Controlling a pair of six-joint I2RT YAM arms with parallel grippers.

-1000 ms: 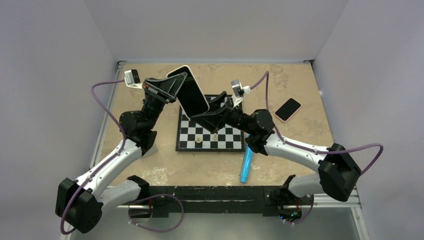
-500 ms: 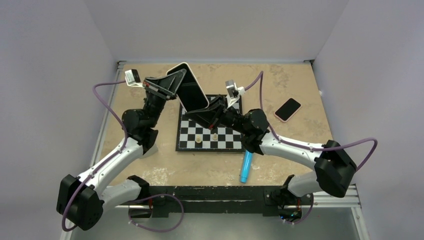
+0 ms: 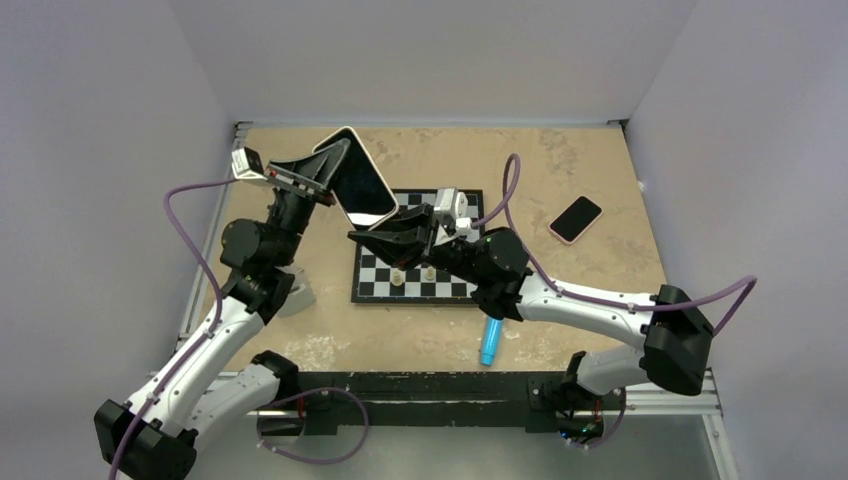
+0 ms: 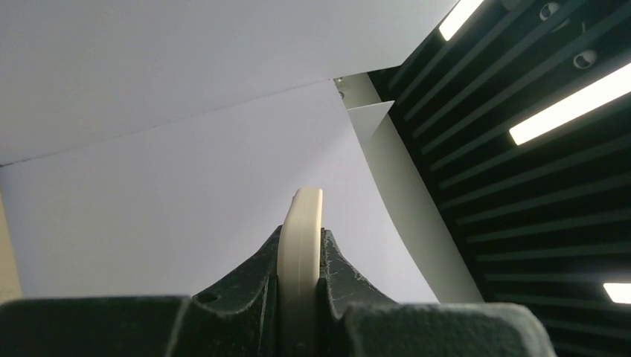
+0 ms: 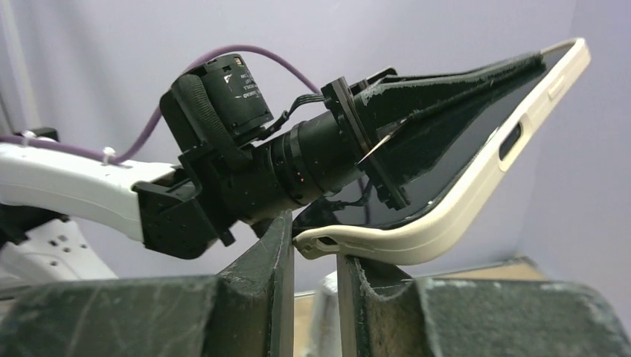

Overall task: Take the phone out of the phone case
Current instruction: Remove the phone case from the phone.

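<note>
— Starting at the claws: how do they stand?

— The left claw [image 4: 300,245] is clamped across the cream-coloured soft phone case [image 5: 446,227] at its long edge, holding it tilted in the air. The right claw [image 5: 312,253], which stood open a second ago, has now closed its fingers on the case's lower corner lip.

— And the black-screened phone [image 3: 358,188]?

— Seated in the case, as far as the views show. The pair has been carried a little leftward and hangs above the far-left corner of the black-and-white chessboard [image 3: 440,270] on the beige counter [image 3: 560,160].

— Significance?

— Both ends are now secured, so in my judgement the peel can begin: right draws the corner off while left holds firm. Risk noted: the left grip presses case and phone together, which may resist release.
</note>
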